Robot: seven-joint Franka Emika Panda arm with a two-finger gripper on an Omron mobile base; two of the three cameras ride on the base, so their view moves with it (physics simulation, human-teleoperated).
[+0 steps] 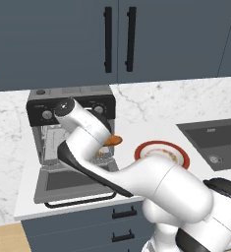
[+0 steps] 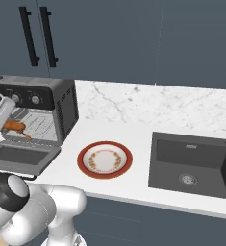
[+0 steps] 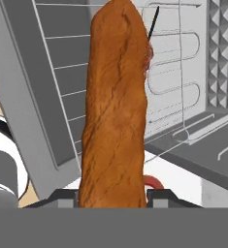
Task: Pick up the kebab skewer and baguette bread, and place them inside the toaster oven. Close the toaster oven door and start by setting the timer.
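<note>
Carrying the baguette bread (image 3: 114, 111) into the toaster oven (image 1: 70, 128) looks to be the step in hand: in the hand view the gripper (image 3: 113, 196) has its two fingers closed part-way against the loaf's near end, the bread standing out along the tool toward the wire rack (image 3: 62, 72) and the heating coils at the back. From the left base view the orange tip pokes out beside the white wrist just in front of the oven mouth, above the toaster oven door (image 1: 70, 184), which lies dropped flat. The kebab skewer (image 3: 152, 26) seems already inside (only a thin dark stick and a reddish edge peek past the loaf, so that is a guess). Next, I judge, the loaf must go forward and down onto the rack, then be let go without knocking the skewer. The red-rimmed plate (image 2: 85, 166) sits empty on the counter between oven and sink (image 2: 191, 166), clear of the path; door and timer remain.
</note>
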